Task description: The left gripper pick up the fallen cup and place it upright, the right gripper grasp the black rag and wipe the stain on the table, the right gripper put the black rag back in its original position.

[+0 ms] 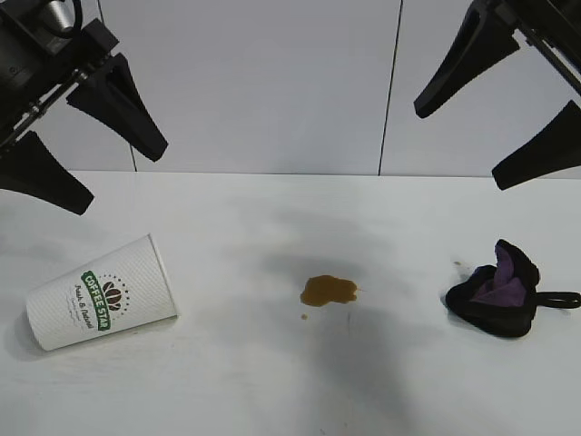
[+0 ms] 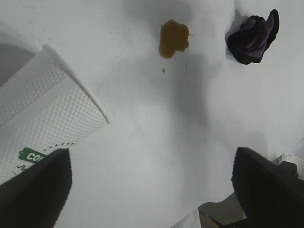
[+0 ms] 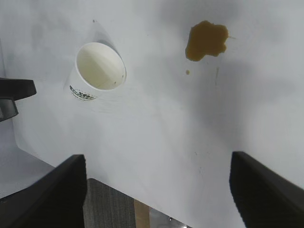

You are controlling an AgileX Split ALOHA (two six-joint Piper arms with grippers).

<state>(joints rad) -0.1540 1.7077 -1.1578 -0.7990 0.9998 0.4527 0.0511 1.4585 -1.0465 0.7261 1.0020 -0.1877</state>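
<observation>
The cup [image 1: 100, 292] lies on its side near the table's [image 1: 272, 391] left edge, mouth turned toward the middle; the stain [image 1: 328, 291] sits about mid-table with a tiny droplet just beside it; the black rag [image 1: 497, 291] is bunched near the right edge, purple lining showing, well apart from the stain. The left gripper [image 1: 86, 145] hangs above the cup with its fingers spread wide and nothing between them; the right gripper [image 1: 495, 104] hangs above the rag's side of the table, likewise spread and empty.

The step in hand looks to be the first one, righting the cup, and it is not yet begun. To do it well, the left gripper should come down over the cup's body with one finger on each side of the wall, somewhere near the middle rather than the thin rim; close gently, since paper will likely crush; lift clear of the table before tilting it upright; set it down on its base away from the stain, so the rag has room to wipe; release only once the base sits flat.
</observation>
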